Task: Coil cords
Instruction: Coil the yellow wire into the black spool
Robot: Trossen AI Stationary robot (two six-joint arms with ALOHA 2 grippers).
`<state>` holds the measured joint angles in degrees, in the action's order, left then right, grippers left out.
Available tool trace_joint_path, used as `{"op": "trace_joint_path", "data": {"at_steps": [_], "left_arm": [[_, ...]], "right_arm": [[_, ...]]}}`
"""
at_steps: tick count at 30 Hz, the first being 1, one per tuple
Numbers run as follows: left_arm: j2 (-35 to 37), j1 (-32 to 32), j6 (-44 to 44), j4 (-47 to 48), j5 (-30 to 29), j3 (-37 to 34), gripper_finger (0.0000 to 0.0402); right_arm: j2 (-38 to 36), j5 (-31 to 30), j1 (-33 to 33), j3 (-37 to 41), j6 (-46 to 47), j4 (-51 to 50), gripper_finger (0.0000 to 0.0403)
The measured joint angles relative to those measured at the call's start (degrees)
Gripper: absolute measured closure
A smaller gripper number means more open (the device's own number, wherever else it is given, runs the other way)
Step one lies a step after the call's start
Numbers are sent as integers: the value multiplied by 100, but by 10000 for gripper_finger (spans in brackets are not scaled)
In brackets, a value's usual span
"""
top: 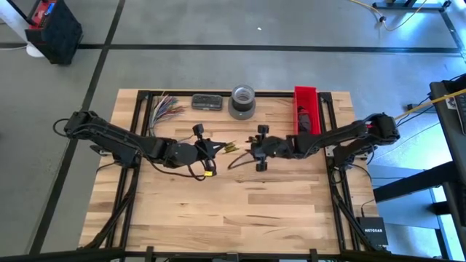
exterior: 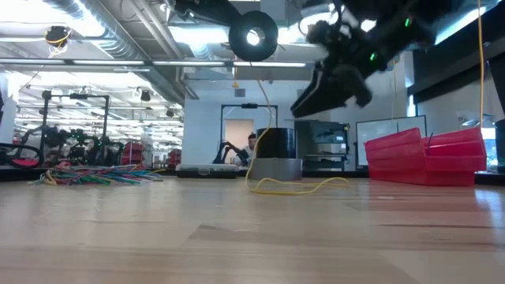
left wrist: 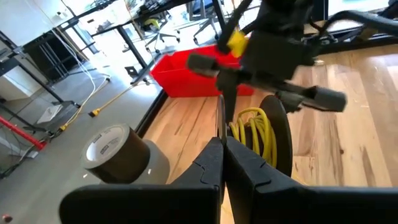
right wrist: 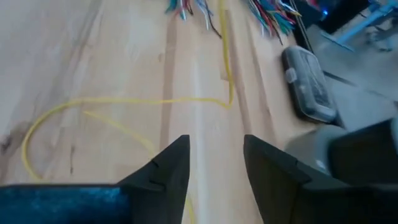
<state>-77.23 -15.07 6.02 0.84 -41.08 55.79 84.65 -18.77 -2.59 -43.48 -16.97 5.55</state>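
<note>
Cords: a yellow cord (top: pixel 231 148) lies loose at the desk (top: pixel 240 211) centre, between both pincers. Red bin (top: pixel 306 109) (upper right) holds something dark. Left pincer (top: pixel 211 148) is closed on the cord's spool; right pincer (top: pixel 255 149) gapes, empty.

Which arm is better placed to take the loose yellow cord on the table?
Right. The right gripper is open, with the yellow cord lying on the wood just ahead of it. The left gripper is shut.
</note>
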Motion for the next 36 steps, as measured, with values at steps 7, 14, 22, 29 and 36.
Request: {"op": "trace_joint_path", "data": {"at_steps": [7,14,22,29,36], "left_arm": [[0,2,29,-27,0,0,401],[0,3,46,-45,0,-7,401],[-2,4,48,-3,1,-7,401],[-4,-30,60,28,0,-7,401],[-4,-121,70,0,0,-7,401]], "right_arm": [[698,1315,853,943,378,3089,259],[1707,1789,938,693,624,3926,260],[1964,1674,940,410,533,3958,281],[1854,1335,938,410,150,3455,393],[1029,1193,934,410,87,2783,397]]}}
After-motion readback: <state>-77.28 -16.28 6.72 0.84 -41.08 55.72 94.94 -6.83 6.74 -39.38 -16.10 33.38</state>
